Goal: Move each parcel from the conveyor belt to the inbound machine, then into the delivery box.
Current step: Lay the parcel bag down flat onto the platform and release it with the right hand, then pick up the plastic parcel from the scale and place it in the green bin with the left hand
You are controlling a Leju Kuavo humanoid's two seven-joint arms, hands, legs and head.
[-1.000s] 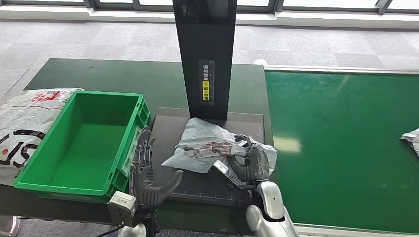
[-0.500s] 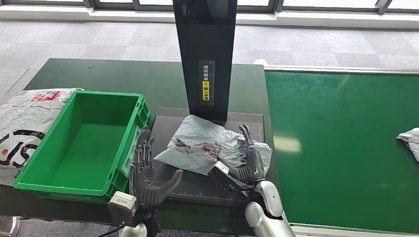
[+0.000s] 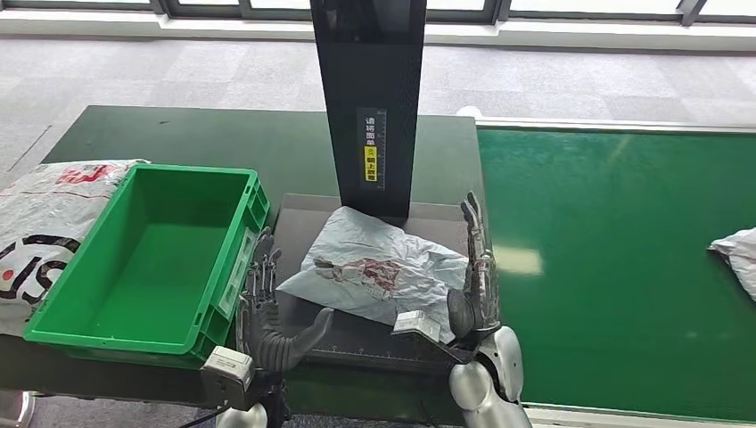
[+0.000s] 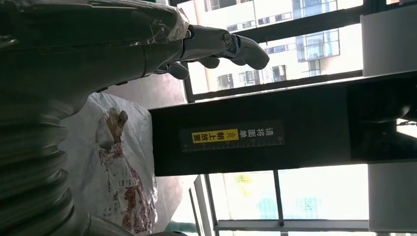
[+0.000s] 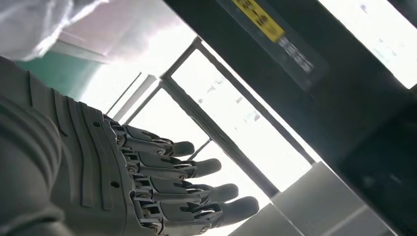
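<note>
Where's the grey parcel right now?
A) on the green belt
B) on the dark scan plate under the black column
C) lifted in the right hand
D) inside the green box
B: the parcel lies flat on the scan plate at the foot of the black column. The right hand stands open beside it, the left hand is open too, and the green box holds nothing.

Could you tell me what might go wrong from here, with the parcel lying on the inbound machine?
The grey parcel is crumpled and slack, so the left hand and right hand, both open on either side of it, may slip on the plastic. The green delivery box has a raised rim right beside the left hand, which the parcel could snag on. A second parcel waits on the conveyor belt.
</note>
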